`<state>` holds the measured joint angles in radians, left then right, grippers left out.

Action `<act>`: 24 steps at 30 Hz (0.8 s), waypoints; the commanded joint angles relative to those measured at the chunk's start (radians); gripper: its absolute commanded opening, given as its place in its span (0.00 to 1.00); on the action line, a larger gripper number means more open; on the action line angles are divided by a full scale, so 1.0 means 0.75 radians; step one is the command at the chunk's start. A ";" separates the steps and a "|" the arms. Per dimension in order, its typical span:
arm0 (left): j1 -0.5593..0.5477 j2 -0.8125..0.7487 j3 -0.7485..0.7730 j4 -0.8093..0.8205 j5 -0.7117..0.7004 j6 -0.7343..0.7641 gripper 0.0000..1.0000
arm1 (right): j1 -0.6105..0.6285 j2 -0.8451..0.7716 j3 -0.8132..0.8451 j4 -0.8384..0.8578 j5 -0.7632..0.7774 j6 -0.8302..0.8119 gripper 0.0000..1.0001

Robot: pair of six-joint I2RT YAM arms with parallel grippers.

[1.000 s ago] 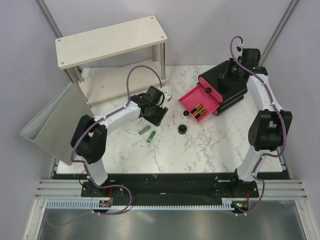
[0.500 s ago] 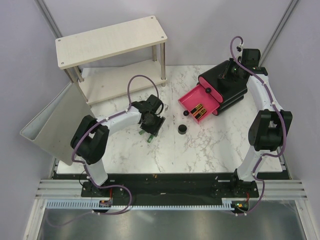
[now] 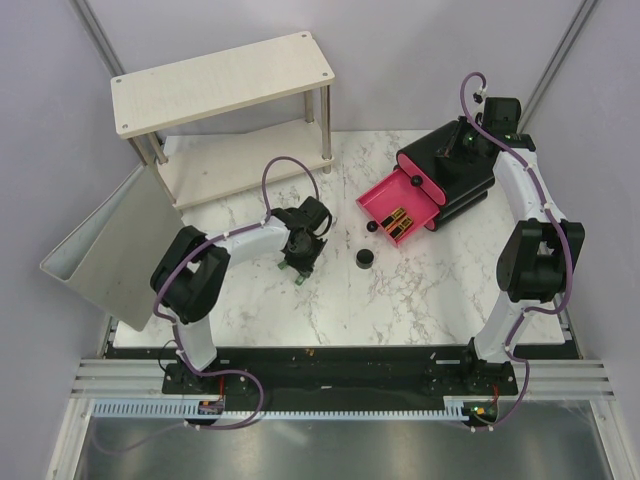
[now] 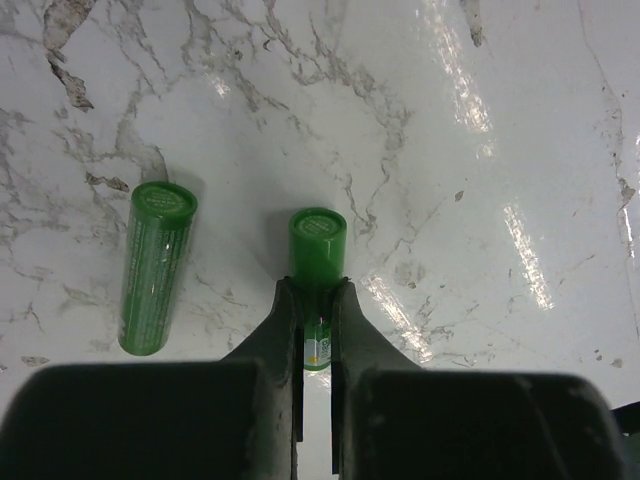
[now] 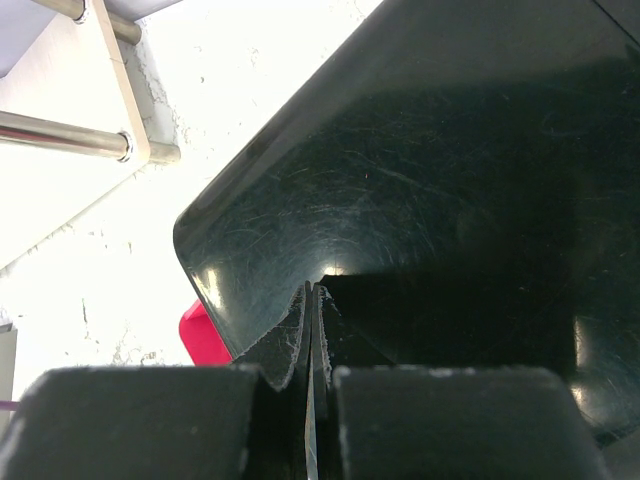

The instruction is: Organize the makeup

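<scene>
Green plastic shows between the fingers of the left gripper [image 4: 315, 300]. The green tube [image 4: 318, 245] lies flat on the marble tabletop [image 3: 420, 300], its long axis running straight out from the pincer. Its cap points away, and the jaws are drawn in narrow against both sides of its labelled body, so the grip looks made. Seen from overhead, this is a little left of the tabletop's middle.

The second tube [image 4: 155, 265] lies just beside it on the wrist view's left, nearly parallel and apart from the fingers. A straight lift should not disturb it.

The likely goal is the open pink drawer [image 3: 395, 215], which juts from the black box [image 3: 455, 175] at the far right corner. A black-and-gold case [image 3: 398, 220] lies in it. From the pincer the drawer lies toward that corner, with the round jar [image 3: 365, 259] standing between them near the middle, so the carry needs height or a swing around it.

The left arm is far nearer the tube. The right gripper [image 5: 311, 300] is at the box's top with its jaws pressed together on nothing.

The marble is hard and glossy, so I judge a round tube would roll if let slip. Bare stone shows ahead of the cap and to its right.
</scene>
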<state>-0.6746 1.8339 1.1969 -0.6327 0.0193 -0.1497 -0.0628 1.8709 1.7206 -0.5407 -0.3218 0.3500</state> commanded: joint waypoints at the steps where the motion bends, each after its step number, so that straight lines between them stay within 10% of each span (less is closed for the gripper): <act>1: -0.002 -0.026 0.016 0.046 -0.064 -0.023 0.02 | -0.004 0.027 -0.044 -0.099 0.012 -0.006 0.00; 24: -0.058 0.453 1.158 0.048 0.140 -0.033 0.02 | -0.006 0.040 -0.061 -0.089 0.002 0.002 0.00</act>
<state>-0.7136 2.0743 1.9015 -0.6033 0.0551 -0.1276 -0.0631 1.8709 1.7126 -0.5297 -0.3408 0.3557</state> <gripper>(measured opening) 0.081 0.004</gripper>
